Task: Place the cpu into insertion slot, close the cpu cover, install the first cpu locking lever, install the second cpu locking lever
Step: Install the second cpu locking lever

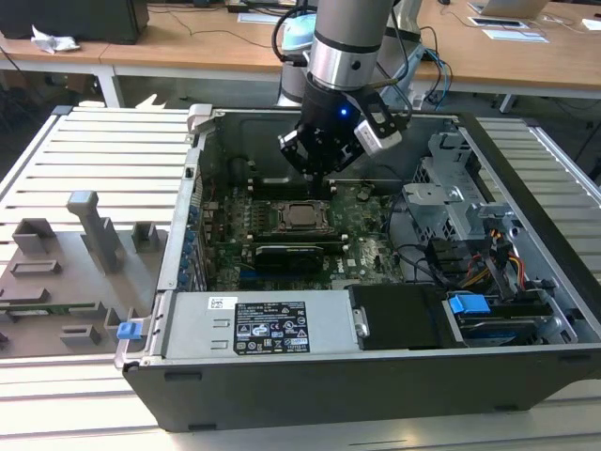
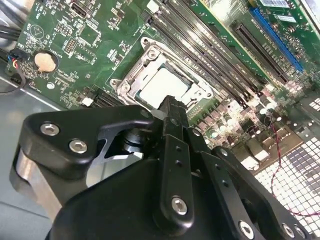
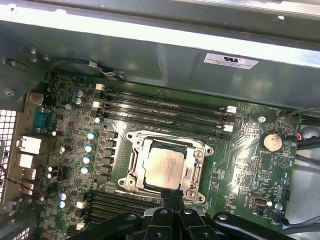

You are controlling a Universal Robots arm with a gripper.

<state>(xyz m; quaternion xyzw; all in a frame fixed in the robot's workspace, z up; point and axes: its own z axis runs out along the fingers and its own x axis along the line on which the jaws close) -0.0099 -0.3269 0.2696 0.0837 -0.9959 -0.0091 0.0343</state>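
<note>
The computer case (image 1: 188, 310) lies open on its side on the slatted bench (image 1: 94, 150), and inside it the green motherboard (image 1: 366, 244) covers the floor of the case. Near the board's middle sits the insertion slot (image 3: 131, 172), and the cpu (image 3: 163, 167) already lies flat in it, silver top up. The cpu cover (image 3: 197, 172) is folded down around the chip, its metal frame bordering the chip's four sides with the top showing through the window. Long black memory slots (image 3: 165, 102) run along one side of the socket, and more of them along the opposite side. A round coin battery (image 3: 270, 141) sits in a holder toward one corner of the board.

The gripper (image 1: 317, 174) hangs inside the case over the board, just above the socket's edge and not touching the chip. In both wrist views its two black fingers (image 2: 172, 125) are pressed together at the tips, pinching nothing.

At the case's near edge lies the grey power supply (image 1: 254, 324), with a drive cage (image 1: 460, 207) and bundled cables (image 1: 498, 268) at the exterior view's right.
</note>
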